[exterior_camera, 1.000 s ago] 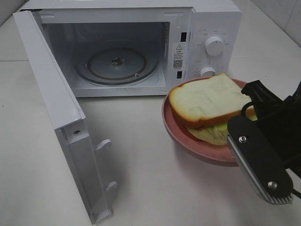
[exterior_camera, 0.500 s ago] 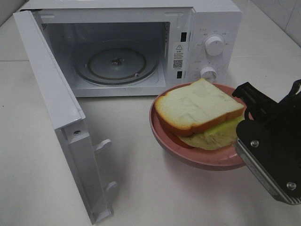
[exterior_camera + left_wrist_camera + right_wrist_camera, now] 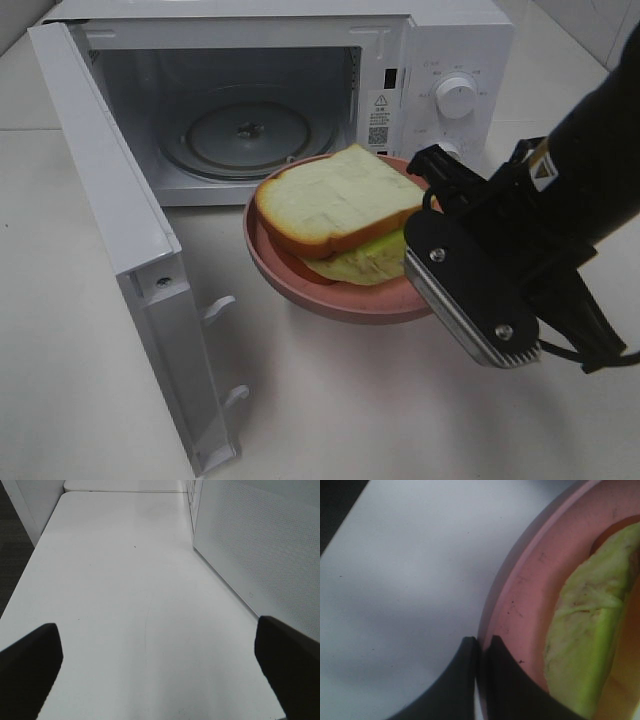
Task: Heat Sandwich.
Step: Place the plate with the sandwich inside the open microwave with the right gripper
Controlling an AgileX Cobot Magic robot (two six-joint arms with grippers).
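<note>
From the high camera I see the sandwich point(image 3: 335, 200) on the pink plate point(image 3: 290, 275), just in front of the open microwave point(image 3: 440, 50). My right gripper point(image 3: 432, 188) clamps the plate's rim, and its arm hides that side. On the left wrist view, the left gripper point(image 3: 160, 667) stands wide apart over bare bench point(image 3: 125, 580), its fingers cut off. On the right wrist view, the fingers pinch the rim, the lettuce point(image 3: 585, 645) is blurred and the bread is partly out of frame.
</note>
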